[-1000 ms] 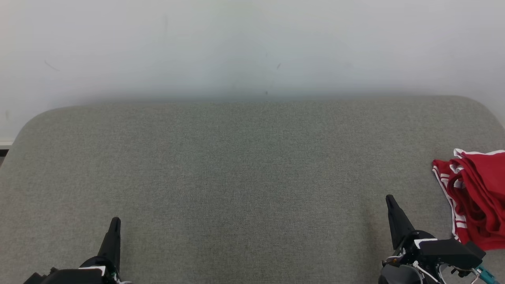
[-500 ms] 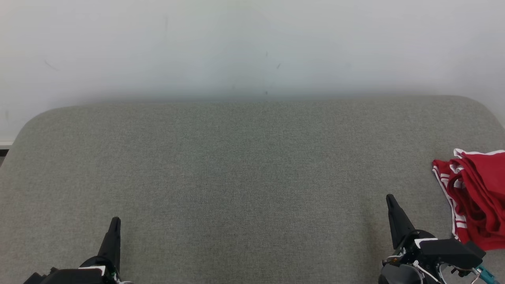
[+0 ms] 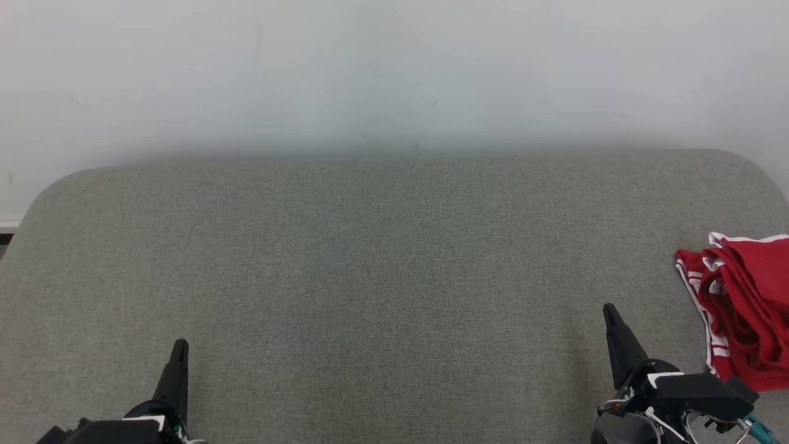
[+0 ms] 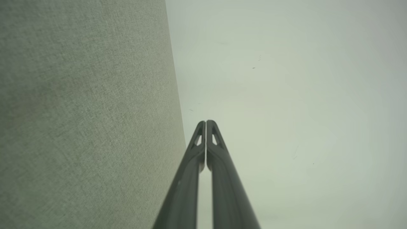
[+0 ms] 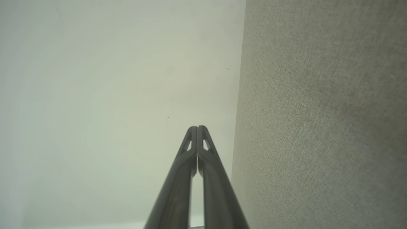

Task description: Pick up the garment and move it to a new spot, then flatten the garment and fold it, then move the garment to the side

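Nothing moved, one red garment [image 3: 743, 308], left pincer [image 4: 206, 122] closed, right pincer [image 5: 197, 127] closed

Grey fabric-covered surface [image 3: 370, 277], rounded far corners; pale wall [image 3: 370, 61] behind it, few faint marks.

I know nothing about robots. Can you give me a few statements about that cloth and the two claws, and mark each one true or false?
1. The garment lies near the right edge of the grey surface. True.
2. The right gripper is holding the garment. False: its fingers are shut on nothing, and bare grey surface shows between them and the cloth.
3. The left gripper is spread wide open. False: its two fingers are pressed together.
4. The garment is red with white stripes. True.
5. The garment is spread out flat and smooth. False: it is bunched up in folds.
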Controlling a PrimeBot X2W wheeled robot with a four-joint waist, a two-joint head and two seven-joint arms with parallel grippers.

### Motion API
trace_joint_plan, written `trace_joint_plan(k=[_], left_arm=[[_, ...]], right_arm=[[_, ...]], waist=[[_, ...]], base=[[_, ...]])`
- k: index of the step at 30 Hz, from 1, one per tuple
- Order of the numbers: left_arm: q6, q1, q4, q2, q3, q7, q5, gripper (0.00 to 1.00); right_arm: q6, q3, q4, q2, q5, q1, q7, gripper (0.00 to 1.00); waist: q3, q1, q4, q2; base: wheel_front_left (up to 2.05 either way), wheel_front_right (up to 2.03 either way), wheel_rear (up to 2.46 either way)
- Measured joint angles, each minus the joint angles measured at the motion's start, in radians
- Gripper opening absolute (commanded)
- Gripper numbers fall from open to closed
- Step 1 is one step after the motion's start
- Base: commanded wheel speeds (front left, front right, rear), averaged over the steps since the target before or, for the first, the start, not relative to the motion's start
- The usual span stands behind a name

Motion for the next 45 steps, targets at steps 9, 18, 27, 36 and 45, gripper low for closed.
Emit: trace_joint_plan(k=[9,18,27,36,45], left_arm=[[0.000,0.000,0.000,0.000,0.000,0.000,0.000,0.00],[0.000,0.000,0.000,0.000,0.000,0.000,0.000,0.00],[0.000,0.000,0.000,0.000,0.000,0.000,0.000,0.00],[0.000,0.000,0.000,0.000,0.000,0.000,0.000,0.00],[0.000,0.000,0.000,0.000,0.000,0.000,0.000,0.00]], right_arm=[[0.000,0.000,0.000,0.000,0.000,0.000,0.000,0.00],[0.000,0.000,0.000,0.000,0.000,0.000,0.000,0.00],[0.000,0.000,0.000,0.000,0.000,0.000,0.000,0.00],[0.000,0.000,0.000,0.000,0.000,0.000,0.000,0.00],[0.000,0.000,0.000,0.000,0.000,0.000,0.000,0.00]], waist=[[0.000,0.0000,0.000,0.0000],[0.000,0.0001,0.000,0.0001],[0.000,0.0001,0.000,0.0000],[0.000,0.0001,0.000,0.0000],[0.000,0.0001,0.000,0.0000]], base=[[0.00,0.00,0.00],[0.00,0.00,0.00],[0.00,0.00,0.00],[0.00,0.00,0.00],[0.00,0.00,0.00]])
